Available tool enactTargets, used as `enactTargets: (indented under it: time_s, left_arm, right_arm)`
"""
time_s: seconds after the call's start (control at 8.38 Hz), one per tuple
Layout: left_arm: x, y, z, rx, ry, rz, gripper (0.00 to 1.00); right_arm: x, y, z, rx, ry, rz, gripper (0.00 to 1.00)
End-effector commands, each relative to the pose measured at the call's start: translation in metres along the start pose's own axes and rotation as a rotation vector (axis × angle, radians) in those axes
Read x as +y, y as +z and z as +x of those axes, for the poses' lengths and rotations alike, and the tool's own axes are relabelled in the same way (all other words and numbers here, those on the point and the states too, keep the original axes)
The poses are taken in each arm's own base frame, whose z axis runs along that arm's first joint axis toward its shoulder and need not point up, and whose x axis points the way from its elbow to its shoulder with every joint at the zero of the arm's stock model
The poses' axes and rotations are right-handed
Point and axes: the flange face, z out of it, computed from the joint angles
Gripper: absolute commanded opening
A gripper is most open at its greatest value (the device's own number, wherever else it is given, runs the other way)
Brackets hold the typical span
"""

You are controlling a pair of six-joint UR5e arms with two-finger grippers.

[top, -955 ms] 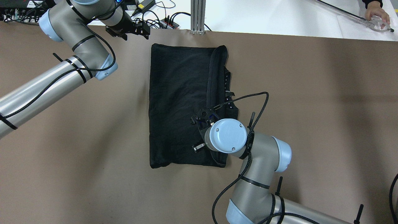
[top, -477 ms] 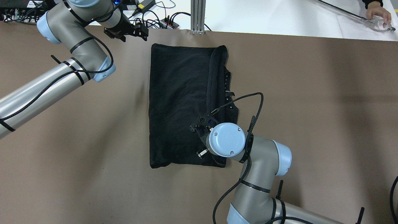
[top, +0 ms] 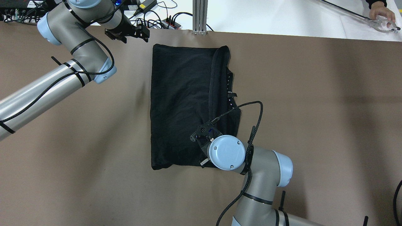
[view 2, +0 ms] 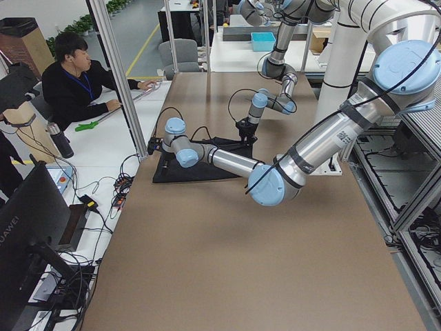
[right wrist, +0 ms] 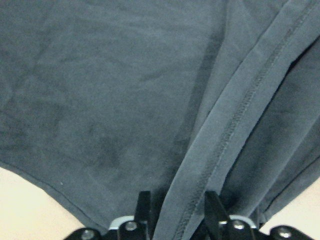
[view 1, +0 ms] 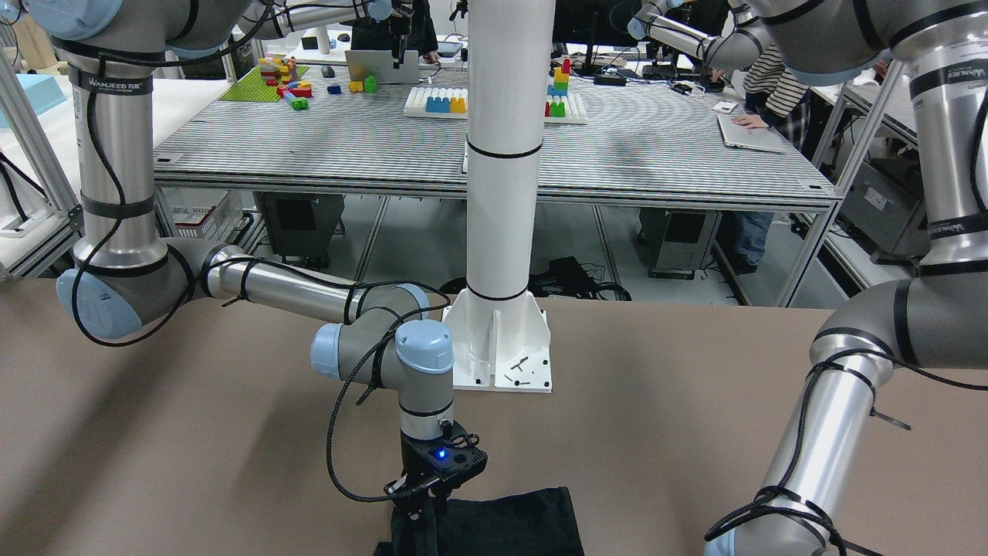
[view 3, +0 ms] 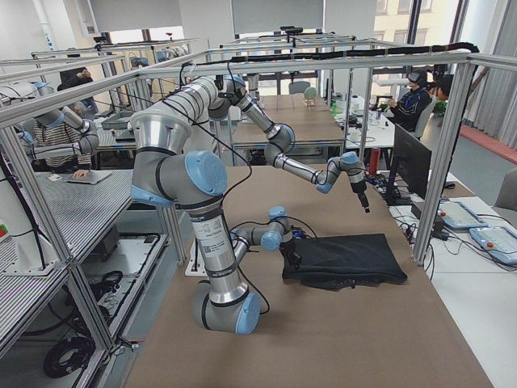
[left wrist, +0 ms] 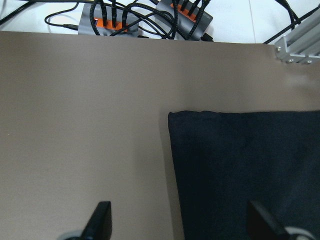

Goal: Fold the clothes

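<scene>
The dark clothes (top: 182, 106) lay folded flat on the brown surface (top: 314, 125), out from the white pillar (view 1: 502, 193), with the right end effector (right wrist: 177, 210) closing on their hemmed fold near the pillar-side edge and the left end effector (left wrist: 177, 225), fingers spread, hovering just off the corner farthest from the pillar.

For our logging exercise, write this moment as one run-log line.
black cloth: on table, hemmed flap folded over right side | left gripper: open, above far-left corner | right gripper: astride flap at near edge, grip unclear
</scene>
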Motion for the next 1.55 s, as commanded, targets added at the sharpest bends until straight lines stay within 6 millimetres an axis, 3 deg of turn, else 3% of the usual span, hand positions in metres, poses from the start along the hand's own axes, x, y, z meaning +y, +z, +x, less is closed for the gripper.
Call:
enactTargets:
  time_s: [0.0,0.36,1.19,1.31,1.43]
  left_arm:
    - [0.004,0.003,0.001,0.001,0.002,-0.005,0.95]
    - [0.004,0.003,0.001,0.001,0.001,-0.005,0.95]
    - [0.006,0.006,0.003,0.001,0.003,-0.010,0.95]
    - [0.007,0.005,0.002,0.001,0.003,-0.008,0.95]
    - [0.007,0.005,0.002,0.001,0.003,-0.008,0.95]
  right_arm:
    - [0.009,-0.002,-0.002,0.005,-0.009,0.007,0.48]
    - [0.018,-0.006,0.005,0.006,-0.009,0.009,0.38]
    - [0.016,-0.009,0.003,0.000,-0.009,0.015,0.01]
    - [0.020,-0.007,0.006,-0.004,-0.008,0.010,0.00]
    - [0.038,-0.013,0.017,-0.006,0.000,0.007,0.00]
